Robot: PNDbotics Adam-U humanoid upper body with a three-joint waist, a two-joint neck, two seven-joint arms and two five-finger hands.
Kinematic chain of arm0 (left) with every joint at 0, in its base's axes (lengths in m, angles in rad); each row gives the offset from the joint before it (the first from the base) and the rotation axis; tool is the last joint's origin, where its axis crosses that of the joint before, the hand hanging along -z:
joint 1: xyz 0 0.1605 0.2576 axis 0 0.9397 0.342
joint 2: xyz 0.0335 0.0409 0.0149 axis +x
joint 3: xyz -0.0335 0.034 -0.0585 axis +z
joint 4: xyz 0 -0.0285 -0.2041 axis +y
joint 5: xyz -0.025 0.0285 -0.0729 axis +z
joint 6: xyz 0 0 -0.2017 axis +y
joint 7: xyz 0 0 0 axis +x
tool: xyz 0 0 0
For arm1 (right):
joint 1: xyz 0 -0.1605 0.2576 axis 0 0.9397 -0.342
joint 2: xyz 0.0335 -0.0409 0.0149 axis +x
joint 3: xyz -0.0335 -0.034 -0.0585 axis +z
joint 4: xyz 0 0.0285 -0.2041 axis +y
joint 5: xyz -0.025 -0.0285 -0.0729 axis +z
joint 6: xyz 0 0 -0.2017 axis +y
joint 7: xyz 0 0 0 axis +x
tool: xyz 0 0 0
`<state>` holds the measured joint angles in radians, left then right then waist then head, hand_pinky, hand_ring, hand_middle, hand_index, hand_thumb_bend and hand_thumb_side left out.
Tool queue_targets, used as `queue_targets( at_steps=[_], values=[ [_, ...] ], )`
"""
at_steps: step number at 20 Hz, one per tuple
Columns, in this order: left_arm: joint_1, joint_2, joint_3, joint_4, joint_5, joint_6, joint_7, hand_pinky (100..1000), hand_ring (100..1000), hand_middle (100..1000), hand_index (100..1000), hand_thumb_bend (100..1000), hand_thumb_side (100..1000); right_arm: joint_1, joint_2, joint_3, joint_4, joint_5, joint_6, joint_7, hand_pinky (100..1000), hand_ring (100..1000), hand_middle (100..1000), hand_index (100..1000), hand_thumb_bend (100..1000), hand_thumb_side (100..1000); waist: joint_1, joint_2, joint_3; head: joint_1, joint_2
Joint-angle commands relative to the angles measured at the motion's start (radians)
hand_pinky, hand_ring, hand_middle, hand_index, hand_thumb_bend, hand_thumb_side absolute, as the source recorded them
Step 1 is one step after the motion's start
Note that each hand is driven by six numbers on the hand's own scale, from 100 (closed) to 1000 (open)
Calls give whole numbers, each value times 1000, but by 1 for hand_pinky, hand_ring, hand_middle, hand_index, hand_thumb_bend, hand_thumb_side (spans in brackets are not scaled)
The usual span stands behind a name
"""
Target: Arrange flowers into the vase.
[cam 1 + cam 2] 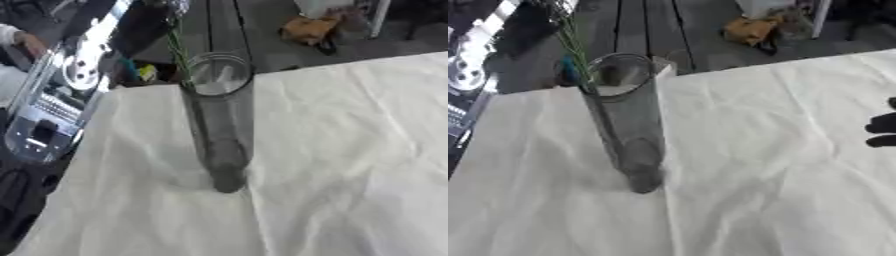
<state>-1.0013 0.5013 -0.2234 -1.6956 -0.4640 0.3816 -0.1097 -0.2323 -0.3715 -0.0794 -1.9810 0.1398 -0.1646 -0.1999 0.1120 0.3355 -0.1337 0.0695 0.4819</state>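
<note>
A white, creased tablecloth (350, 165) is covering the near ground and nothing is lying on it close by; no loose flowers are showing anywhere on it. At the right edge of the right eye view, dark fingertips of the right hand (882, 129) are just poking in above the cloth; they are holding nothing that shows, but how far they are curled I cannot tell; the left hand itself is just showing at the top of both views, and a silver and black arm (52, 95) is running down the left side of the left eye view.

Further in, at the middle, a tall clear glass vase (220, 120) is standing upright on the cloth; a thin green stem (178, 50), still held by the left hand, is reaching in at the left of its rim, rising up and away towards the far edge. Beyond the table, dark floorboards and an orange bundle (308, 27) are lying well apart from the work.

Judging from this, the stem is partly in but not yet let go; to do this well, the hand should be bringing the flower in from above the mouth, lowering it stem-first without brushing the rim, since so tall and narrow a vase is likely tipping easily under a sideways knock; letting go only once the stem is resting inside.
</note>
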Motion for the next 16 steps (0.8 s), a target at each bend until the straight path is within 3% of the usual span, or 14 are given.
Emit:
queue_targets(
  at_steps=[1,11,16],
  values=[
    [-10,19,21,-22,9,0,33,621,677,756,975,100,957,-9,-7,-8,-19,3,-3,1,575,649,605,817,100,1000,-10,-20,1,-1,-12],
    [13,18,5,-9,-15,-7,27,629,689,751,945,112,982,-9,-4,-9,-19,5,-3,1,575,649,604,816,100,1000,-11,-15,-3,-2,-17],
    [9,22,-9,10,-53,-20,-63,697,763,813,997,203,1000,-7,-4,-9,-19,6,-3,1,575,649,604,816,100,1000,-10,-16,-5,-1,-16]
  ],
)
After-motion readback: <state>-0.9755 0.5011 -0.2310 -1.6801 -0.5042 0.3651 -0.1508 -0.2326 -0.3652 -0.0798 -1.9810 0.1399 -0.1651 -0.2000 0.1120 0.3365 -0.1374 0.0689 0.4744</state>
